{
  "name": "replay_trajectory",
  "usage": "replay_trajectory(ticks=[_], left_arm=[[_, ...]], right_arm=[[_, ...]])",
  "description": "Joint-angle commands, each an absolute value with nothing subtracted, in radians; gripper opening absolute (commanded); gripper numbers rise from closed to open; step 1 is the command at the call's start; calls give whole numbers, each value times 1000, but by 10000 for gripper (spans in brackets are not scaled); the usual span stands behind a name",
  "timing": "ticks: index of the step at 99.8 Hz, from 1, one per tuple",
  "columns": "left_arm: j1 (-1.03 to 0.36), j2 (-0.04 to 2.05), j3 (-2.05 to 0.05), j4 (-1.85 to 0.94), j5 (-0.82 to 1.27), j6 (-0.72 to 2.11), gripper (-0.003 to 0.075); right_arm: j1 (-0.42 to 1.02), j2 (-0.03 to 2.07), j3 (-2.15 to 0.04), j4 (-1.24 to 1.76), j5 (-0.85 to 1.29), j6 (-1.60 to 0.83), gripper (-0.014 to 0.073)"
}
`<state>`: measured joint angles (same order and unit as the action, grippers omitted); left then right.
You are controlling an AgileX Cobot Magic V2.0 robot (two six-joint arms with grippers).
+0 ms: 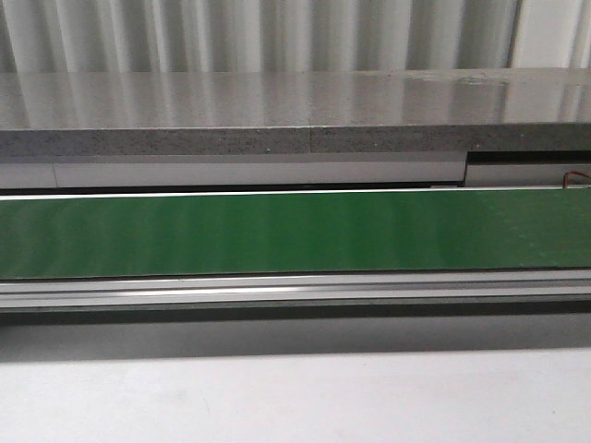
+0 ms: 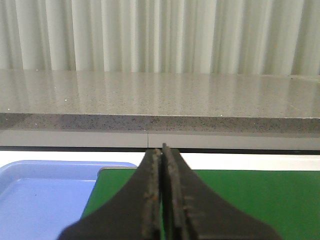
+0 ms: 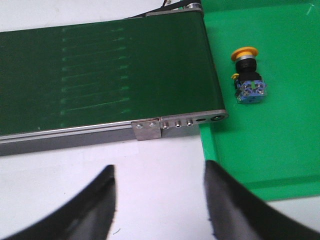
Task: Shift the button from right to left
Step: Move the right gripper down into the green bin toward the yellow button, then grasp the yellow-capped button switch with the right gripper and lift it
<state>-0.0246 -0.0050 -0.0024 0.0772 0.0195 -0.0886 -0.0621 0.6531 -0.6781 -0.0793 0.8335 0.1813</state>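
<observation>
Right wrist view, nearest first: right gripper point(image 3: 160, 200) with its two dark fingers point(image 3: 227, 205) spread wide apart, nothing between them, hanging over bare white table point(image 3: 150, 165). Just beyond the fingers, the metal end rail of the conveyor point(image 3: 100, 65), with a small bracket and a row of screw heads, its dark green belt running away from there. Beside the belt's end, a green tray point(image 3: 265, 145), its near rim raised. The button point(image 3: 247, 75) lies on its side on the tray floor, near the belt end but apart from it: yellow-orange cap pointing away, black collar behind it, blue-grey block with green bits nearest the camera. Button is well apart from the right gripper, untouched. Left wrist view: left gripper point(image 2: 162, 195), fingers pressed together with only a thin seam between them, holding nothing, poised above the green belt's edge. To one side of it, a pale blue tray point(image 2: 45, 200) sits against the belt. Farther off, a grey speckled ledge point(image 2: 160, 95), then a pale pleated curtain point(image 2: 160, 35). Front view: white table, belt across the middle, ledge, curtain; no grippers or button in sight.
</observation>
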Motion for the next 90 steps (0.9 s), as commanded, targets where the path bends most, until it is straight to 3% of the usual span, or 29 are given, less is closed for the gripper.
replay_trajectory(ticks=[1,17,48,66,90], left_arm=[[-31,-38,24,77,-60,-94,-20],[-31,-38,24,77,-60,-94,-20],[-31,-38,24,77,-60,-94,-20],[-31,-38,24,77,-60,-94,-20],[-31,-38,24,77,-60,-94,-20]], right_arm=[[-64,659,-714,-72,752,177,609],[-66,714,-756,-64,762,214,615],[-86,1061,-991,-69,752,203,615],[-204,1202,-1060,-25,727,122,615],[-414,1341,-1112,132,685,-161,615]])
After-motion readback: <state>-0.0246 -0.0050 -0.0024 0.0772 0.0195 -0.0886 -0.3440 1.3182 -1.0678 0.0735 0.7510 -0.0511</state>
